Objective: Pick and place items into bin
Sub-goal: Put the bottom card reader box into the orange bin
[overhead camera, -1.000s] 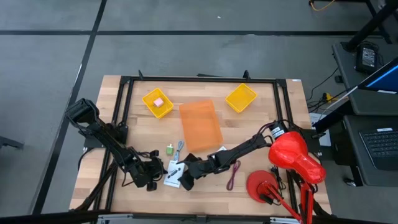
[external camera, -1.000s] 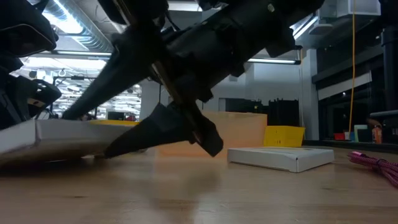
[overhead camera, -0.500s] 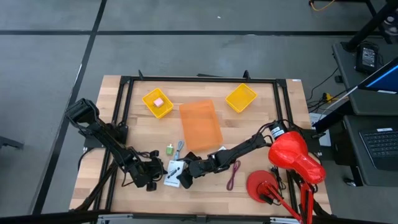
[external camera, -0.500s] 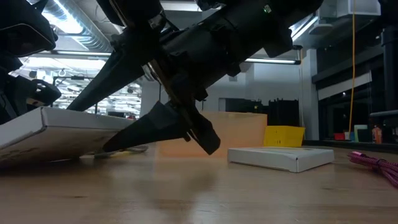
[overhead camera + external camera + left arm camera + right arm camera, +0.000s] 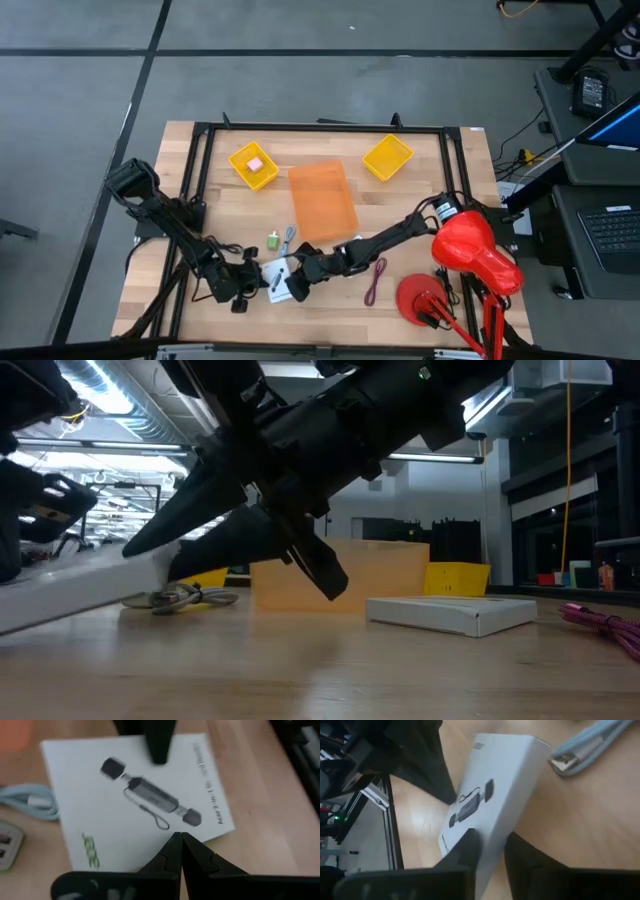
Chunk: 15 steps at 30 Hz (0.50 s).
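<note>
The right gripper [image 5: 490, 852] pinches the white card [image 5: 490, 795], seemingly tilted off the table; the left gripper [image 5: 181, 851], closed, touches its edge.

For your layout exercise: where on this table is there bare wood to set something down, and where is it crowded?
Free: the strip between the yellow bins and the orange bin, and the front edge below the grippers. Crowded: front centre, where the right gripper clamps the white box beside the left gripper.

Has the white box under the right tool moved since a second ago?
Yes. In the low view the white box now tilts, its near end raised against the flat tabletop, pinched by the right tool.
</note>
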Available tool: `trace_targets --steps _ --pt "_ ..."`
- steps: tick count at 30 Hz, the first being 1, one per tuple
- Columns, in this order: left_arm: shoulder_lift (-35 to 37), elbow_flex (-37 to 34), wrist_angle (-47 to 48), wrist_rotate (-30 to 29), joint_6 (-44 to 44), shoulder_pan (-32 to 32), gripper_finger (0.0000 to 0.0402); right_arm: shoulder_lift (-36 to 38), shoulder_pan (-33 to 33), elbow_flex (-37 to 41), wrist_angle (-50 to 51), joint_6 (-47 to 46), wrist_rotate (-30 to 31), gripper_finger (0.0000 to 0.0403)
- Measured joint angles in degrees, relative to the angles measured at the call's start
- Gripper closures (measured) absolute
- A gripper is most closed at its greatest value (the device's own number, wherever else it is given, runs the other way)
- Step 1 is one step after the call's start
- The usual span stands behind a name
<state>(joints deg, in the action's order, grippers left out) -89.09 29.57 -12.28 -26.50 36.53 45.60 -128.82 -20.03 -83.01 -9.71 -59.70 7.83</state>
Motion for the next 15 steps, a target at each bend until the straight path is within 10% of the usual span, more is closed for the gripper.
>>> trace_targets --steps 15 --pt "3.38 0.46 -3.82 -1.95 -8.56 0.43 0.0400 0.03 0.05 -0.19 -0.72 4.88 0.33 0.0377"
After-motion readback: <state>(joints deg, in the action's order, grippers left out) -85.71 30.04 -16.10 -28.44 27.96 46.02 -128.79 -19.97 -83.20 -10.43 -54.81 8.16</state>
